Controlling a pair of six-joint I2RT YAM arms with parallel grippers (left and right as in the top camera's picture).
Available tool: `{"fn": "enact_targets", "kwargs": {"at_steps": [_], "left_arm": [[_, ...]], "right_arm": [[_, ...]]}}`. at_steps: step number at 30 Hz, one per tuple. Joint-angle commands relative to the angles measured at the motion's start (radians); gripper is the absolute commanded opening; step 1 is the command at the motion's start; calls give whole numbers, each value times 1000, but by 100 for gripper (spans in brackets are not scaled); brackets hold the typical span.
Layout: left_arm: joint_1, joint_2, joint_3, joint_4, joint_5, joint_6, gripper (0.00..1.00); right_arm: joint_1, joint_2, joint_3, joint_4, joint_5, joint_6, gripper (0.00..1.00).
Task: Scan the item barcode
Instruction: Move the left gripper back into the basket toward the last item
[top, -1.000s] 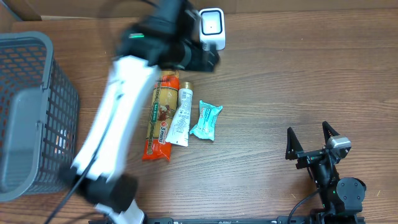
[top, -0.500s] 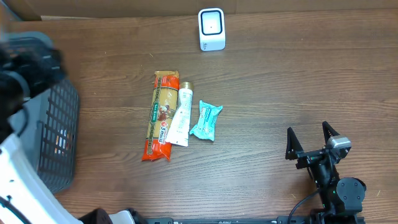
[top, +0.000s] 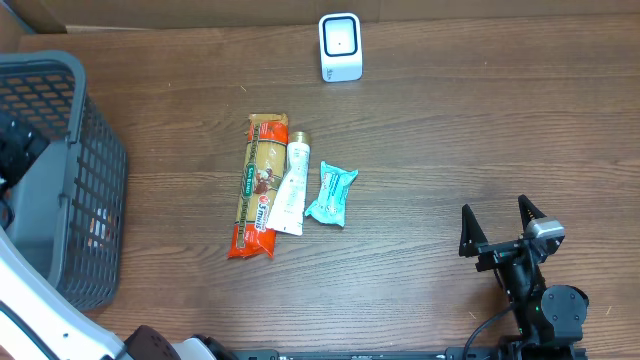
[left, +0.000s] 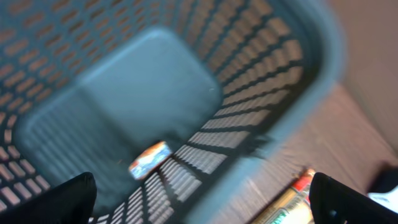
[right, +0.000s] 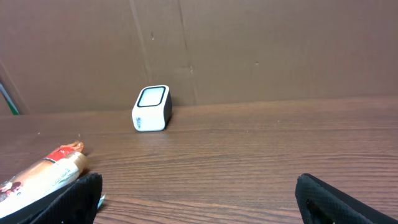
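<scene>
**Pasta packet (top: 255, 190), white tube (top: 292, 190) and teal packet (top: 332, 194) wait mid-bench, unscanned**

The three items lie side by side at the middle of the bench (top: 450, 120), the tube overlapping the pasta packet's edge and the teal packet just beside the tube. Each long axis runs roughly twelve to six; the tube's gold cap points to twelve.

The scanner (top: 341, 46) stands upright at the twelve o'clock edge, about one o'clock from the items and well apart from them.

The right fingers (top: 468, 232) are spread fully and hold nothing; the items lie at about ten o'clock from them. The left fingers (left: 68, 199) are also spread wide and empty, and hang over the grey basket (top: 60, 70) at nine o'clock, where one small packet (left: 149, 160) lies on the floor.

The right arm looks nearer to the teal packet. A grasp across the short width, square to the long axis, seems the natural approach.

The pasta packet has print on its orange end and a green label strip, both too small to read. The tube's lettering and the scanner's small mark are also illegible.
</scene>
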Motion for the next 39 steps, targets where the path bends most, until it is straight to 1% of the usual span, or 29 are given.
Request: {"fn": "enact_targets", "kwargs": {"at_steps": [1,5,14,19,25,32,35,39], "left_arm": [[61,6,-84,25,-10,-26,100],[101,7,-159,64,-5,-16,100],[109,8,-333,185,1,129,100],[111,8,-411,238,0,292,100],[114,8,-494,326,-4,410,99],[114,8,-548,414,-7,447,98],[114,8,-548,436,5,451,100],[114,14,-549,438,47,547,100]], "right_arm": [[8,-12,-11,3,10,2,100],[8,-12,-11,3,10,2,100],[8,-12,-11,3,10,2,100],[8,-12,-11,3,10,2,100],[8,-12,-11,3,10,2,100],[8,-12,-11,3,10,2,100],[8,-12,-11,3,10,2,100],[8,-12,-11,3,10,2,100]]}}
